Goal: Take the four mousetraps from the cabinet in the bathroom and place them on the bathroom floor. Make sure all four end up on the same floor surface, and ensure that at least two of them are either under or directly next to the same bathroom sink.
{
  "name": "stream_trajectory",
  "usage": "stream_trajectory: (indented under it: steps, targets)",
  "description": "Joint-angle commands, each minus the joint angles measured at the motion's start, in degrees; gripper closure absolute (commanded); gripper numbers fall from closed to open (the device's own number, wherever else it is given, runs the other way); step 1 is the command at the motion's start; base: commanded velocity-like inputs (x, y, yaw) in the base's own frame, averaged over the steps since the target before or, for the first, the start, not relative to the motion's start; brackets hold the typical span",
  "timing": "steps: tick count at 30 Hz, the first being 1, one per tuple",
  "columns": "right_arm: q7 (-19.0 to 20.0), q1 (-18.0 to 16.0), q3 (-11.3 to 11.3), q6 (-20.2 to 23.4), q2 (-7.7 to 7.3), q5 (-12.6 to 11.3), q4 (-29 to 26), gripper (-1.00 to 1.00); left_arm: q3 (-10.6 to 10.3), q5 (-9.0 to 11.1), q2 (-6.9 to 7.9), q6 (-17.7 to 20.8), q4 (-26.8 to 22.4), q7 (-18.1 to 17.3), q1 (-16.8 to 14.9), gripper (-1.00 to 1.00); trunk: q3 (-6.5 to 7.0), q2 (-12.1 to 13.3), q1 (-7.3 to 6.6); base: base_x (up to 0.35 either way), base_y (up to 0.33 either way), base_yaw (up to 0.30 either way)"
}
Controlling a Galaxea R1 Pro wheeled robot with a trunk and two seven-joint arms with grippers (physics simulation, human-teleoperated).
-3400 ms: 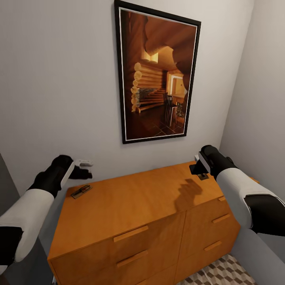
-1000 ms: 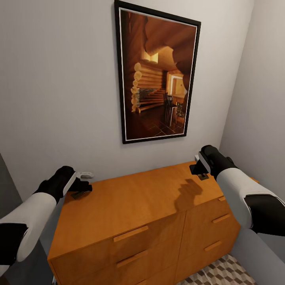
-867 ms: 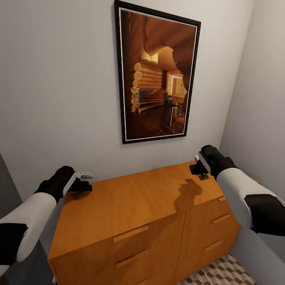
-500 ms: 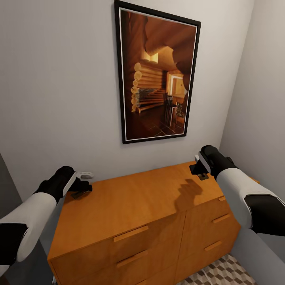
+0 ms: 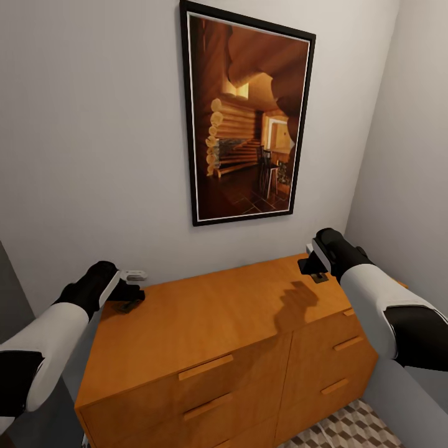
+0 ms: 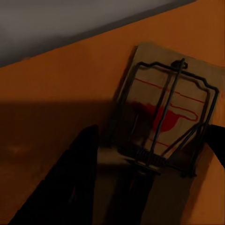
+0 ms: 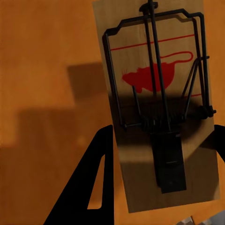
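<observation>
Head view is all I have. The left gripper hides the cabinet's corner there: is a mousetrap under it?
Observer: Yes. In the left wrist view a mousetrap lies flat on the cabinet, between the fingers of the left gripper.
Operator: Is it gripped already?
Observer: It seems not: a strip of cabinet top shows between one finger and the board.
Operator: And the right gripper?
Observer: The right gripper straddles a second mousetrap, with its fingers at the board's edges. I cannot tell if they press.
</observation>
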Motion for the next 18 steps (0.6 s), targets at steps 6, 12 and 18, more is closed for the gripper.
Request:
stream_trajectory:
  steps: [6, 12, 18]
  targets:
    - [0.6, 0.0, 0.4, 0.2, -0.06, 0.4, -0.1, 1.0, -0.5, -0.6, 0.09, 0.1, 2.7, -0.1, 0.0, 1.0, -0.08, 0.0, 0.01, 0.0, 0.0, 0.0]
    - [0.6, 0.0, 0.4, 0.2, -0.06, 0.4, -0.1, 1.0, -0.4, -0.6, 0.02, 0.1, 2.5, -0.1, 0.0, 1.0, -0.08, 0.0, 0.01, 0.0, 0.0, 0.0]
    - [0.6, 0.0, 0.4, 0.2, -0.06, 0.4, -0.1, 1.0, -0.4, -0.6, -0.22, 0.5, 1.5, -0.1, 0.0, 1.0, -0.08, 0.0, 0.01, 0.0, 0.0, 0.0]
